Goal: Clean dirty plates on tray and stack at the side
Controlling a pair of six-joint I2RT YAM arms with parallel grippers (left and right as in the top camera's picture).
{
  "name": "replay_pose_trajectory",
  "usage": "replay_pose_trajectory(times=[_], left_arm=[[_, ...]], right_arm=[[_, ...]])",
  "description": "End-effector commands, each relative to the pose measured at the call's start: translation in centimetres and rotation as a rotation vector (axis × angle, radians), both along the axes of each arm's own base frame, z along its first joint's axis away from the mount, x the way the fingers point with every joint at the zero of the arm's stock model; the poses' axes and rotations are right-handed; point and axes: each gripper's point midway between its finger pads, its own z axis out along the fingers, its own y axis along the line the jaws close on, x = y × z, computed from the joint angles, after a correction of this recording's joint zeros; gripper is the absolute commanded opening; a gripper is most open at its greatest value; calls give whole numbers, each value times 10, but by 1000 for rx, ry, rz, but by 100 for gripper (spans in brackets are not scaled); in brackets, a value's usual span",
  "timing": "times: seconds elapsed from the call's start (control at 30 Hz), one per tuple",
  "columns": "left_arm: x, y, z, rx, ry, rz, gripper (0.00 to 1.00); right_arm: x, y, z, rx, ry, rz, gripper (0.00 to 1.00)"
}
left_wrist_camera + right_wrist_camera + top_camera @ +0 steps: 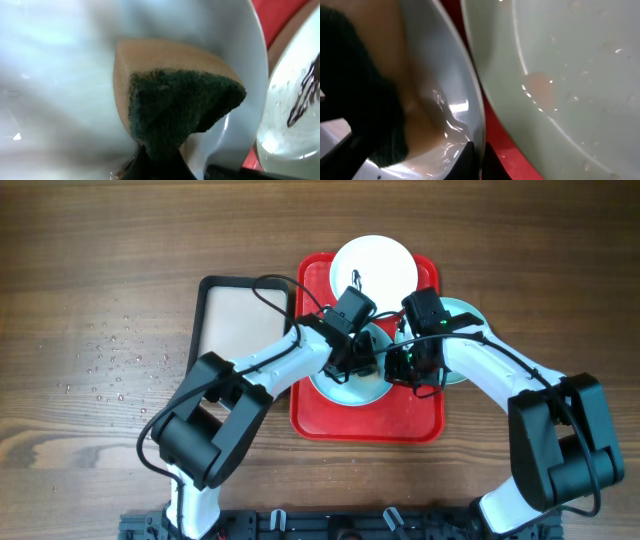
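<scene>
The red tray holds three plates: a white plate with a black scribble at the far end, a light blue plate in the middle, and a second blue plate lying over the right rim. Both wrist views show the sponge — green side up, inside the middle plate, clenched by the left gripper. The right wrist view shows the right gripper pinching that plate's rim

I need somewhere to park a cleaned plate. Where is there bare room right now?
Free: the cream inside of the black-rimmed tray, left of the red tray; the red tray's near strip; bare wood right of the right-hand plate. Crowded: the tray's middle, where the left gripper and right gripper work the middle plate.
</scene>
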Motion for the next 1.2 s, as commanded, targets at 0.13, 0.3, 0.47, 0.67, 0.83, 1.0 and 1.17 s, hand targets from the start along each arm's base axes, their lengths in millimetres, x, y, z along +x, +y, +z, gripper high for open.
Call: replay_pose_trajectory(times=[0.13, 0.3, 0.47, 0.67, 0.83, 1.0, 1.17], left_arm=[[-45, 29, -42, 141, 163, -66, 4], [-31, 110, -40, 416, 228, 141, 4], [-23, 149, -13, 530, 178, 197, 4], [-8, 142, 76, 355, -13, 227, 4], [19, 201, 108, 353, -112, 261, 4], [19, 252, 60, 400, -51, 313, 4], [15, 259, 47, 401, -46, 332, 31]], right_arm=[[-10, 2, -7, -17, 19, 66, 4], [-11, 2, -7, -17, 21, 67, 4], [-11, 2, -7, -17, 20, 68, 4], [-9, 2, -7, -16, 15, 72, 4], [2, 12, -4, 32, -78, 222, 14], [3, 16, 13, 57, -85, 188, 4], [21, 7, 91, -143, -346, 213, 4]])
